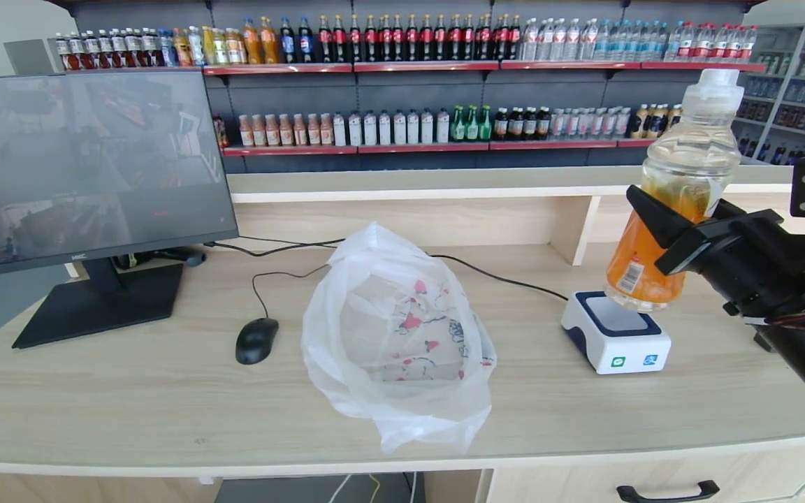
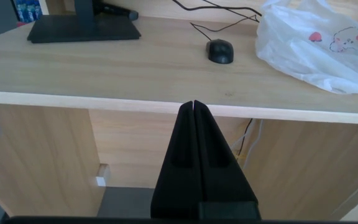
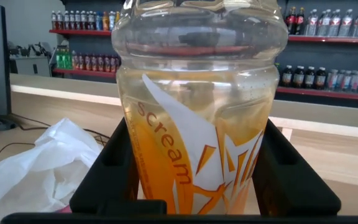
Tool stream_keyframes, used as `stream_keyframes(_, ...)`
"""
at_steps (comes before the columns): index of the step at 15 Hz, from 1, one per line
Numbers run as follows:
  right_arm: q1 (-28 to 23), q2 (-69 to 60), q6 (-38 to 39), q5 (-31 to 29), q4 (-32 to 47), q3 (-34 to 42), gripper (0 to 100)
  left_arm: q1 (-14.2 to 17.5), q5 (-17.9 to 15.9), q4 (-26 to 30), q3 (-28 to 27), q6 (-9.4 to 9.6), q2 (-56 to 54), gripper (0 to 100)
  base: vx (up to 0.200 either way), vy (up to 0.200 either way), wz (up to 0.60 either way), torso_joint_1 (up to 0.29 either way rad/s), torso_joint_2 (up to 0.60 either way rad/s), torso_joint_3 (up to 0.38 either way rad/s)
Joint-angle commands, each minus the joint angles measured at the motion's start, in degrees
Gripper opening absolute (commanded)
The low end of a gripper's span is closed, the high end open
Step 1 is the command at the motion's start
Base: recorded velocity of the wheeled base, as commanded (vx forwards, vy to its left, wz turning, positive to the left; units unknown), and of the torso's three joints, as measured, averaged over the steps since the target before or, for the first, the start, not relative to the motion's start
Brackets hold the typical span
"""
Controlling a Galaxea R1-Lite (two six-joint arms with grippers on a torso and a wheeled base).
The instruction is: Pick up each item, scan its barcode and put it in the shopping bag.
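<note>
My right gripper (image 1: 682, 227) is shut on an orange drink bottle (image 1: 675, 202), holding it tilted just above the white barcode scanner (image 1: 615, 332) at the right of the counter. Up close, the bottle (image 3: 197, 124) sits between the black fingers (image 3: 104, 180). The translucent shopping bag (image 1: 395, 335) lies open-mouthed in the middle of the counter. My left gripper (image 2: 193, 107) is shut and empty in front of the counter's front edge.
A monitor (image 1: 81, 168) on its stand fills the left of the counter, with a black mouse (image 1: 256, 339) and cables beside the bag. A raised ledge (image 1: 444, 185) runs behind. Shelves of bottles line the back wall. A drawer handle (image 1: 668, 492) sits under the counter.
</note>
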Motion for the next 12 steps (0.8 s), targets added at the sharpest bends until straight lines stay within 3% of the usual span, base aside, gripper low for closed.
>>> stream_keyframes(1, 0.0, 0.0, -0.06, -0.01, 0.05, 0.54, 0, 0.0, 0.0, -0.01, -0.01, -0.04, -0.02, 0, 0.0, 0.2, 0.0, -0.002, -0.01, 0.002)
stream_keyframes(3, 0.0, -0.09, 0.03, -0.01, 0.05, 0.54, 0, 0.0, 0.0, -0.01, -0.01, 0.04, -0.02, 0, 0.0, 0.2, 0.0, 0.002, 0.0, 0.002)
stream_keyframes(12, 0.0, 0.26, -0.06, -0.01, 0.05, 1.24, 0, -0.09, 0.0, -0.01, -0.01, 0.13, -0.02, 0, 0.0, 0.0, 0.0, 0.0, 0.0, 0.0)
